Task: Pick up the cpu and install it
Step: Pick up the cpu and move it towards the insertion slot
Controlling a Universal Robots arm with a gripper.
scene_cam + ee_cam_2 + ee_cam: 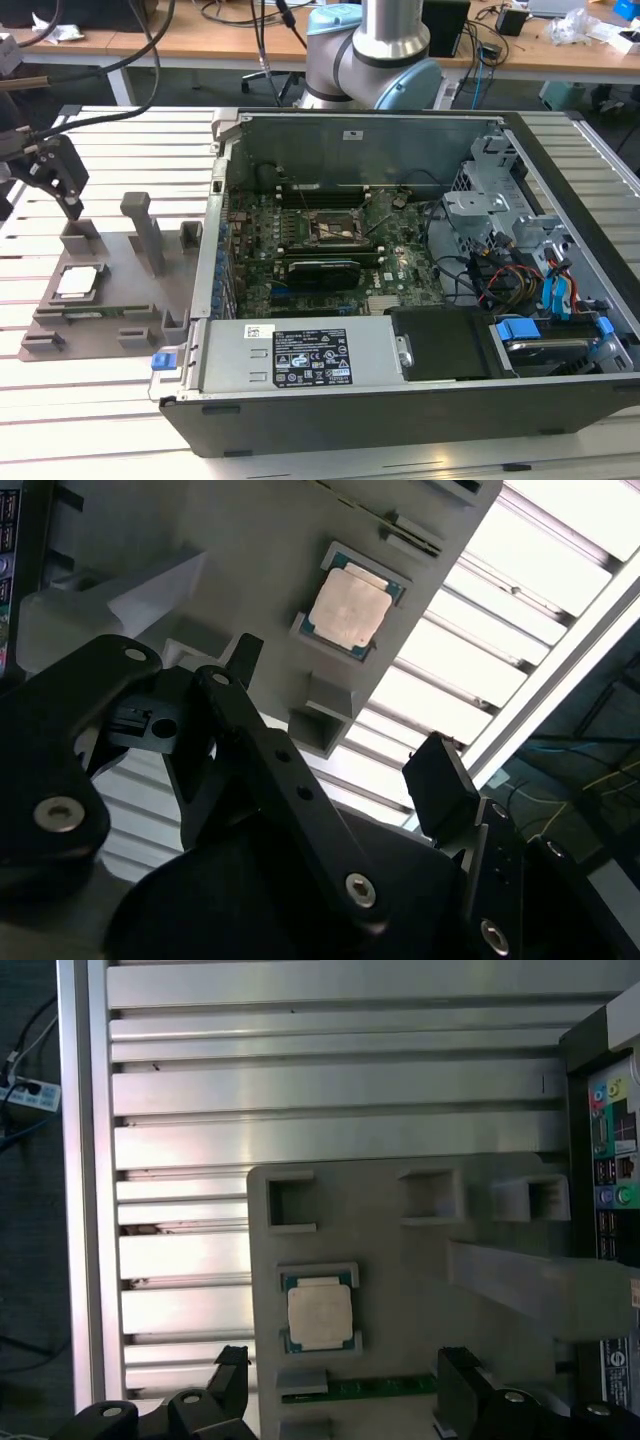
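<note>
Black gripper (345,1372): fingers spread wide with nothing between them, hovering above the grey holder plate (400,1260).
Silver-topped cpu (320,1317): lies flat in its shallow square nest on the plate, apart from both fingers and roughly between their lines in both wrist views.
Plate: sits on the slatted aluminium table (100,400), just beside the open computer case (400,385), on the exterior view's left.
Socket (335,228): a dark square frame on the motherboard inside the case, well apart from the cpu.
Step in hand, by my judgement: lining up for the pick.
Doing it well: centre the chip between the fingers, keep them square to its edges, descend straight, and close gently on the sides only.
</note>
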